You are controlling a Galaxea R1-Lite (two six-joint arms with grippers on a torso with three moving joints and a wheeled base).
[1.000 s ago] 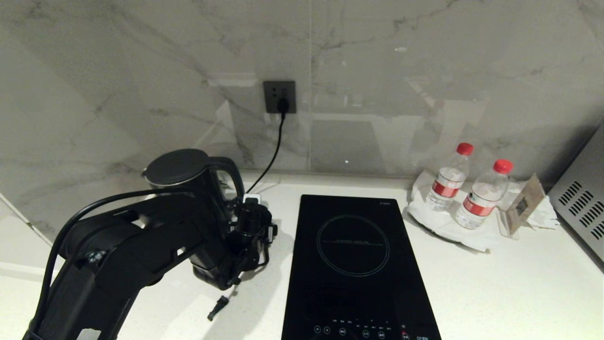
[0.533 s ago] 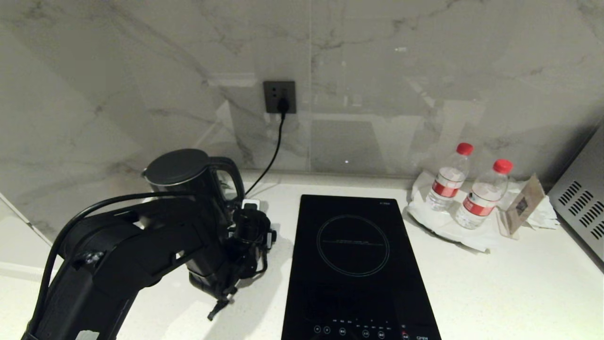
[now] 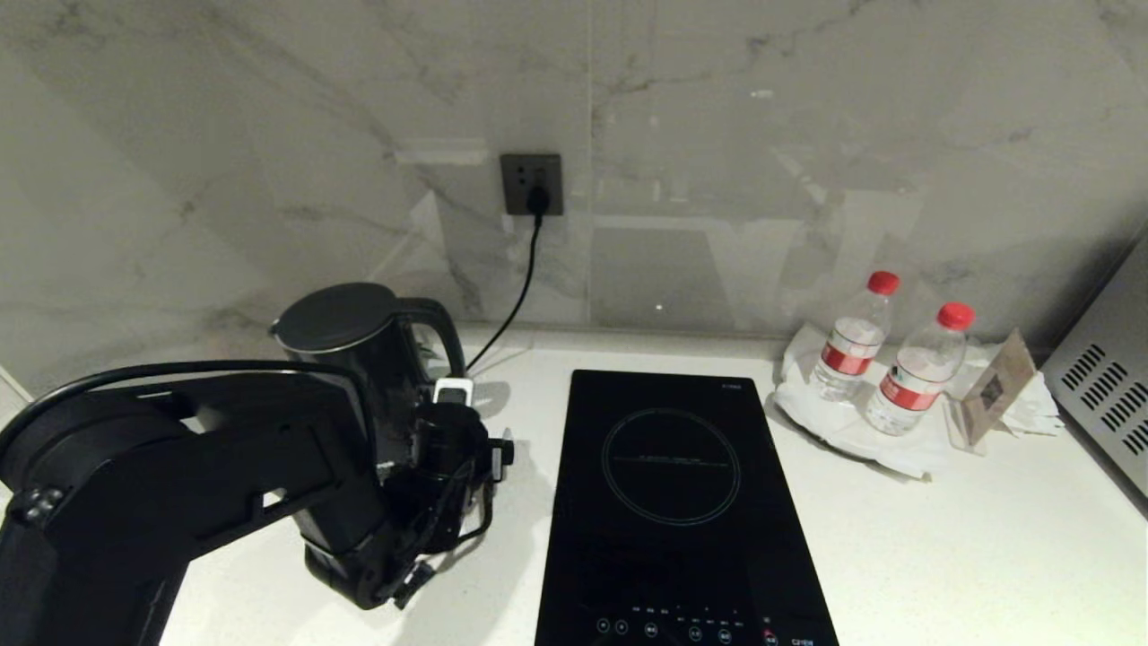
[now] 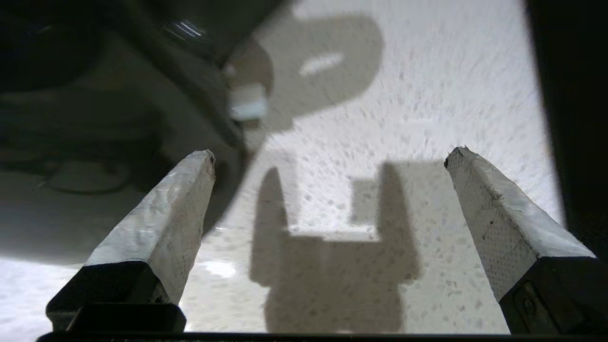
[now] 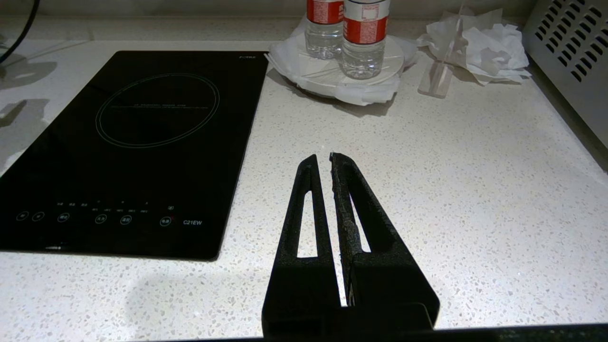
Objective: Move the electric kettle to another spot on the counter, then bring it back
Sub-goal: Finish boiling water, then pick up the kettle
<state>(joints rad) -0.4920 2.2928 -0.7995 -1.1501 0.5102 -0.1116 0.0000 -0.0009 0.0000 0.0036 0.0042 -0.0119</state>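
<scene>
Left gripper (image 4: 327, 156) jaws spread wide, empty, beside kettle (image 3: 359, 345) handle on worktop (image 3: 987, 538). Advice: centre handle between jaws before clenching; right gripper (image 5: 323, 161) clenched, parked.

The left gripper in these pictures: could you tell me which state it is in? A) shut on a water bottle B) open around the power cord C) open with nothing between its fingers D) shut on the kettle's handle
C: in the left wrist view the left gripper has its fingers spread wide over bare counter, with the electric kettle off to one side, not held.
</scene>
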